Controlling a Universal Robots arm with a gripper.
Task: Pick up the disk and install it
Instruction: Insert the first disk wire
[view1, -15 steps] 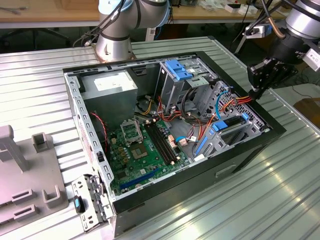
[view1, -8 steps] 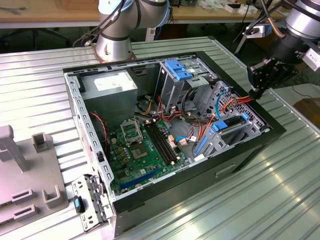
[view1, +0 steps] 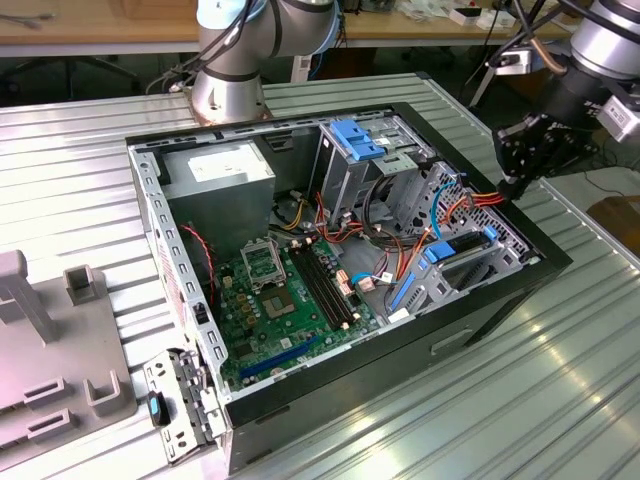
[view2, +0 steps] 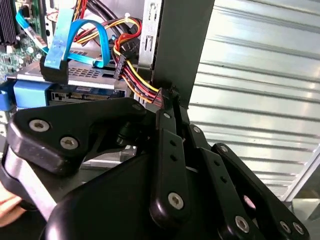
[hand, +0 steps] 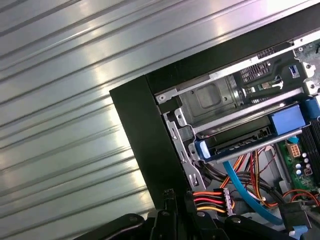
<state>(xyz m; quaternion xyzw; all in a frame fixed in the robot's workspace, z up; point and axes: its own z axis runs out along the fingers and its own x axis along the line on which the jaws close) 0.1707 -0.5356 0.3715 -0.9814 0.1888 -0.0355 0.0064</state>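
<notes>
Gripper (view1: 516, 186) sits at the computer case (view1: 470, 330) rim, at the corner next to the drive bay. In both wrist views its jaws are drawn narrow, and they look pinched on the red, orange and yellow power cable (hand: 207, 200) where that bundle runs up against the case's black wall. I judge it a grip on the plug, not on the wires. Another black connector (hand: 228, 200) on the cable hangs free just inside the case wall, near the gripper. The disk (hand: 235, 143) is not in the gripper. It lies in the drive bay inside the case, just beyond the connector, with blue rails at its ends and a metal bracket over it, so it looks already slotted in. A blue data cable (hand: 241, 189) loops past the disk toward the motherboard (view1: 290, 300), which is deeper in the case. The grey power supply (view1: 220, 170) is at the case's far corner, well apart from all this. Risks: with the grip on the plug and not the wires, a tug could strain the wires or leave the connector misaligned. The gripper is tight against the case wall, so a sideways move could scrape or jam it on the rim. The blue data cable is close enough to snag. I cannot tell whether the disk is fully seated.
</notes>
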